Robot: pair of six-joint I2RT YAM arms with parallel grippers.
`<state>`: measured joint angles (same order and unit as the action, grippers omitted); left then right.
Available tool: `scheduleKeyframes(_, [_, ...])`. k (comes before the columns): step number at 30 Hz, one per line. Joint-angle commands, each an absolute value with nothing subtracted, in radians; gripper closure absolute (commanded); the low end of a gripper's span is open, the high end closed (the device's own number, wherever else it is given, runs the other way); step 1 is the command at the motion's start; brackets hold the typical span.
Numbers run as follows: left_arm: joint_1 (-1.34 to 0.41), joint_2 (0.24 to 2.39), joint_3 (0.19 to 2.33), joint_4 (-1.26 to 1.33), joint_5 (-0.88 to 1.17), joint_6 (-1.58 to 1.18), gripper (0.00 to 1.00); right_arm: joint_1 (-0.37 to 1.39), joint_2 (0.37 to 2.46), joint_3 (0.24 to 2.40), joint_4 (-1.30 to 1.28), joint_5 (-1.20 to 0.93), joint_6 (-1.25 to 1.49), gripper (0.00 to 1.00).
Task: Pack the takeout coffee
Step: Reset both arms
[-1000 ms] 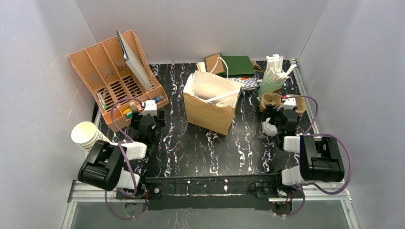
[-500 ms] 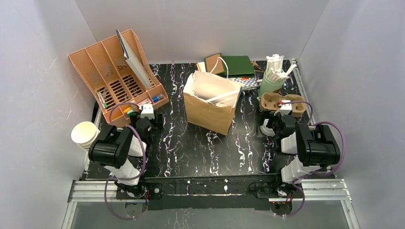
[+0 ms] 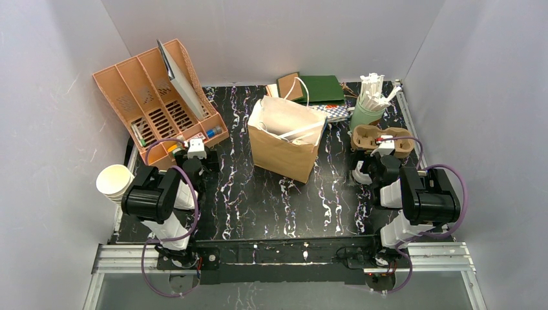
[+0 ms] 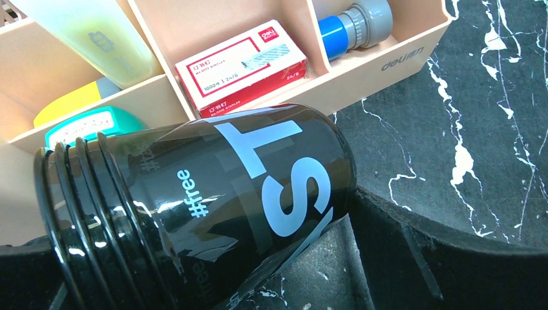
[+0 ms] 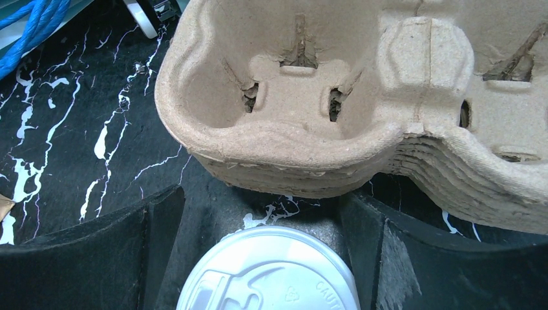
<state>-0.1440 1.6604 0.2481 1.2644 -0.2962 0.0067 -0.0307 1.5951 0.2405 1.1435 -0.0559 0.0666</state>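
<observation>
Takeout coffee (image 5: 268,274): probably light, thin-walled, easily crushed, slick on top; best pinched gently on the paper wall below the rim. Stands upright between the wide-apart jaws of the right gripper (image 5: 262,216), back toward the palm, cup carrier (image 5: 291,129) just beyond the fingertips.

Plain pale grey walls (image 3: 271,39) close in on three sides under soft, even light. The table (image 3: 258,206) top is black, veined white like marble, with a metal rail (image 3: 446,261) along its near edge.
</observation>
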Motion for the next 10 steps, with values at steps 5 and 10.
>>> scheduleKeyframes(5, [-0.131,1.679,0.264,1.25,-0.321,0.006,0.02,-0.028,1.599,0.269,1.18,-0.058,0.05,0.02])
scheduleKeyframes(10, [-0.129,1.671,0.256,1.249,-0.321,0.006,0.02,-0.028,1.599,0.269,1.18,-0.058,0.049,0.02])
